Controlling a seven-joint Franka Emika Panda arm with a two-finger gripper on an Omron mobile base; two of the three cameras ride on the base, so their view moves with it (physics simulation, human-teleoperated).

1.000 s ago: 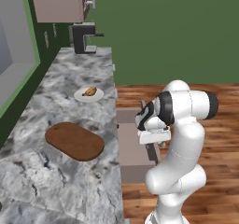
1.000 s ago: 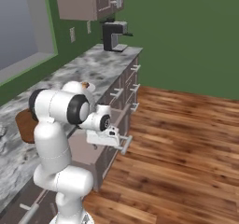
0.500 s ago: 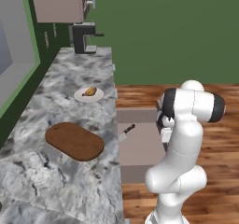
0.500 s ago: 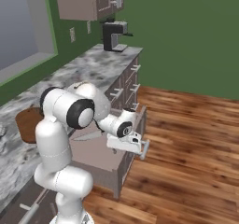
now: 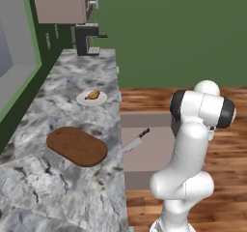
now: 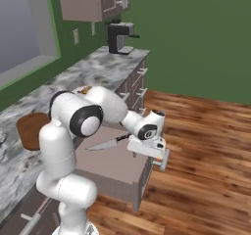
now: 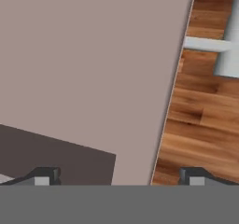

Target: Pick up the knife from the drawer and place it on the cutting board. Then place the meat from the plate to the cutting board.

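Note:
The mauve-brown drawer (image 5: 153,154) (image 6: 113,166) stands pulled out from under the counter. The knife (image 5: 136,139) (image 6: 105,143) lies flat inside it, black handle toward the room. My gripper (image 6: 156,151) (image 7: 119,177) hangs open over the drawer's front edge, beside the silver bar handle (image 6: 164,159) (image 7: 209,45), a short way from the knife's handle and holding nothing. On the counter lies the dark brown cutting board (image 5: 77,146) (image 6: 29,129). Behind it the white plate (image 5: 91,98) carries the golden meat (image 5: 94,94) (image 6: 86,88).
A black coffee machine (image 5: 87,38) (image 6: 120,37) stands at the counter's far end under a wall cabinet (image 5: 62,3). Cabinet drawers with silver handles (image 6: 141,89) run along the counter front. Wooden floor (image 6: 206,151) spreads to the right of the drawer.
The drawer has slid out toward the room, uncovering the knife. My arm swung outward with it, and the gripper stayed open.

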